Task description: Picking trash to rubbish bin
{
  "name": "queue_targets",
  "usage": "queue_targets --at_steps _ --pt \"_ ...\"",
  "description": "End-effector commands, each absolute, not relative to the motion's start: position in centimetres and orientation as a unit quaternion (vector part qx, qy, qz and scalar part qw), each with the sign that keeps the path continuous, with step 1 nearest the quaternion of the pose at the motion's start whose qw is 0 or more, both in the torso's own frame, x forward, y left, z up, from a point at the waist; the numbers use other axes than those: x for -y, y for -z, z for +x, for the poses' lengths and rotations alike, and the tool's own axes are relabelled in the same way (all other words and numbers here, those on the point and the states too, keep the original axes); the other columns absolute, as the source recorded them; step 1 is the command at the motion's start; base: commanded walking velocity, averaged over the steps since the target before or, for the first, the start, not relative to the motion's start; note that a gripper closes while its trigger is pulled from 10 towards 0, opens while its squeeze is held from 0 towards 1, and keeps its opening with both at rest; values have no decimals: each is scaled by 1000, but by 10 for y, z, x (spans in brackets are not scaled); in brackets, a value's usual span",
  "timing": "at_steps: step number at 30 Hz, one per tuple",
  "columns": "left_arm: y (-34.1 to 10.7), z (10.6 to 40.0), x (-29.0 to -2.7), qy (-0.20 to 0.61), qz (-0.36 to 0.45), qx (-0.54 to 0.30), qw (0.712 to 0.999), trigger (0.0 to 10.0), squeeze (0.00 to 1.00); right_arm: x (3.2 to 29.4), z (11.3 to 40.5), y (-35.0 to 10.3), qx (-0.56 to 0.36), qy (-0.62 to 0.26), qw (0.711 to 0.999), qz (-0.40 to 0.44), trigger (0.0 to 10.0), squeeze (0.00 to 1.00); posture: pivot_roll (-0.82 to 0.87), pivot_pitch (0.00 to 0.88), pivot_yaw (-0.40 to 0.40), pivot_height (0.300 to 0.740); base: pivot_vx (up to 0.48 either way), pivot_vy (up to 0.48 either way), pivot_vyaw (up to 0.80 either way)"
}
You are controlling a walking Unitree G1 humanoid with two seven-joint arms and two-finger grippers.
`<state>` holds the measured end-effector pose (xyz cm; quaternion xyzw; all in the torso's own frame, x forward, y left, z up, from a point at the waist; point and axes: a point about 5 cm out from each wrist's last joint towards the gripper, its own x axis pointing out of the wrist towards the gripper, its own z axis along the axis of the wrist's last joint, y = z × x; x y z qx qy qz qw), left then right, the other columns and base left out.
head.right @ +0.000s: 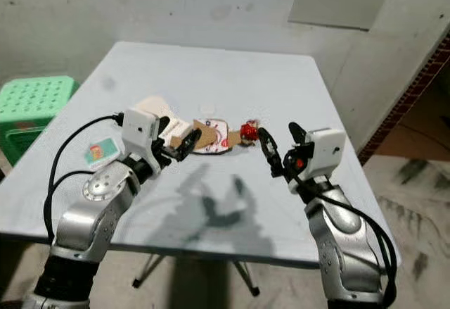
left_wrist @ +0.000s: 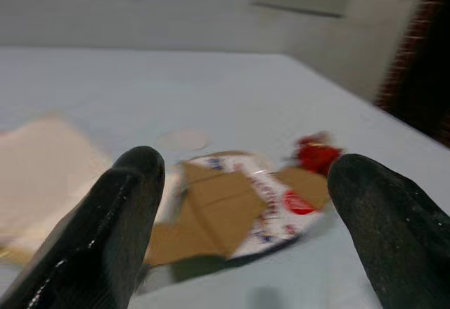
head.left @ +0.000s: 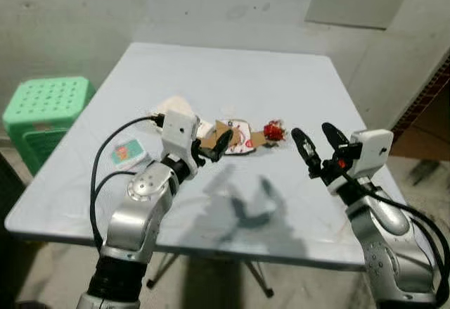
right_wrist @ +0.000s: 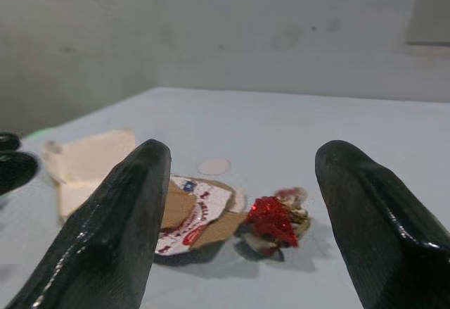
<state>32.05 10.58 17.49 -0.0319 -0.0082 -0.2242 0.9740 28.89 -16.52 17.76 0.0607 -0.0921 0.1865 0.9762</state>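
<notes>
Trash lies in a row across the middle of the pale table point(head.left: 232, 70): a flattened brown cardboard wrapper with red and white print point(head.left: 237, 139), a crumpled red wrapper point(head.left: 273, 131) to its right, and beige folded paper point(head.left: 174, 106) to its left. My left gripper point(head.left: 213, 147) hovers open just in front of the cardboard's left end; in the left wrist view the cardboard point(left_wrist: 225, 207) lies between its fingers point(left_wrist: 105, 231). On the right, a little nearer than the red wrapper point(right_wrist: 271, 219), my right gripper point(head.left: 312, 134) is open and holds nothing.
A small green and orange packet point(head.left: 127, 153) lies near the table's left edge, and a small white disc point(head.right: 208, 110) sits behind the cardboard. A green plastic stool point(head.left: 46, 108) stands left of the table. A wall runs close behind, with brick on the right.
</notes>
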Motion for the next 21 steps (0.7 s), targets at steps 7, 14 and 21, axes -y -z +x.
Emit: queue_targets --at_steps 7,14,21 --pt "-176 322 -99 224 -18 6 974 10000 0 174 287 -180 86 -174 980 49 10000 0 -47 70 -62 740 0 0 0" --pt "-163 317 -95 254 4 -33 967 10000 0 177 288 -180 75 -181 980 42 10000 0 -48 81 -64 740 0 0 0" --pt "-149 307 -91 298 49 -50 952 10000 0 184 295 -186 69 -198 978 21 10000 0 -45 97 -69 740 0 0 0"
